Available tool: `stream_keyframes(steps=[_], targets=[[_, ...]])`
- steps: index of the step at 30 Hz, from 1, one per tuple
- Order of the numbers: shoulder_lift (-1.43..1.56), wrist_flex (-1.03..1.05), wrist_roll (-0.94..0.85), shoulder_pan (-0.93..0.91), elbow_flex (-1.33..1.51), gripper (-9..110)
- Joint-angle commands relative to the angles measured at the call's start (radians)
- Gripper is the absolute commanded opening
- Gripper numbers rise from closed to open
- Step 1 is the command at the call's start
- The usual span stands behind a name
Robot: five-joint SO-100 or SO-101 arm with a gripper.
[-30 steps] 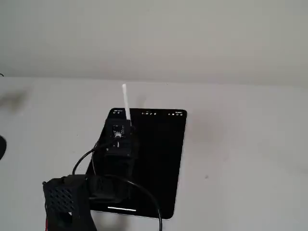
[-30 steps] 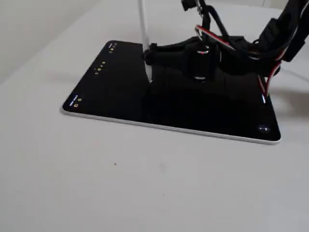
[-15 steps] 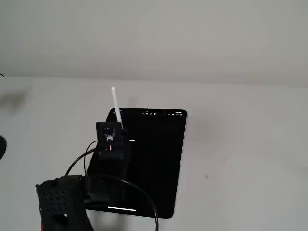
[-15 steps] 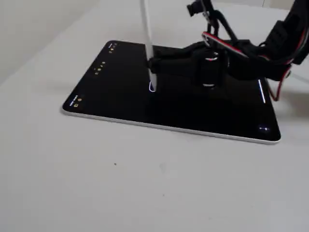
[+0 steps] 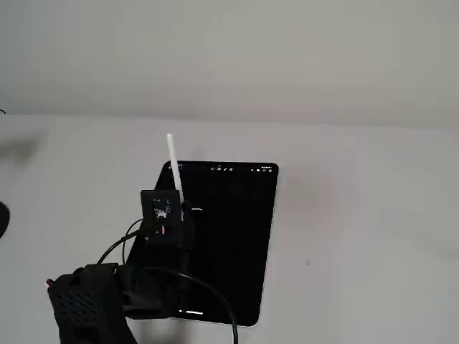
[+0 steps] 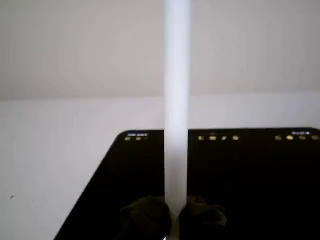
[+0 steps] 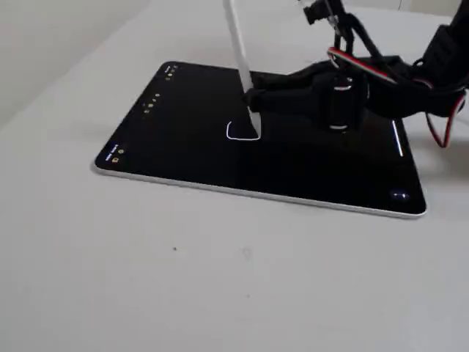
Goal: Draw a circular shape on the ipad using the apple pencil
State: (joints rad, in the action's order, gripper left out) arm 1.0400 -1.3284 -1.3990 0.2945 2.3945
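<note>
The ipad [image 5: 237, 244] lies flat on the white table with its black screen lit and tiny icons along its far short edge; it also shows in the wrist view [image 6: 260, 190] and in the other fixed view [image 7: 183, 139]. My gripper [image 7: 251, 97] is shut on the apple pencil [image 7: 239, 51], a thin white stylus held steeply with its tip on the screen. At the tip lies a thin white curved line [image 7: 240, 136], a part-closed outline open at the top. In the wrist view the pencil [image 6: 177, 120] rises between my fingers [image 6: 146, 216]. It also shows in a fixed view [image 5: 174, 168].
The black arm with its cables [image 5: 107, 287] reaches over the ipad's near left corner. Red and black wires [image 7: 440, 110] hang at the arm's base. A dark object [image 5: 2, 218] sits at the table's left edge. Bare white table surrounds the tablet.
</note>
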Motion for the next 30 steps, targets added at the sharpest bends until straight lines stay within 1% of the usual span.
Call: stream_keyframes(steps=[1,8,17,30], targets=[[0.002,-0.008,-0.025,-0.055,-0.060,0],[-0.060,0.000,-0.040,-0.083,-0.161,0],[-0.124,0.005,-0.040,-0.071,-0.276,0],[-0.137,0.031,-0.035,-0.054,-0.321,0]])
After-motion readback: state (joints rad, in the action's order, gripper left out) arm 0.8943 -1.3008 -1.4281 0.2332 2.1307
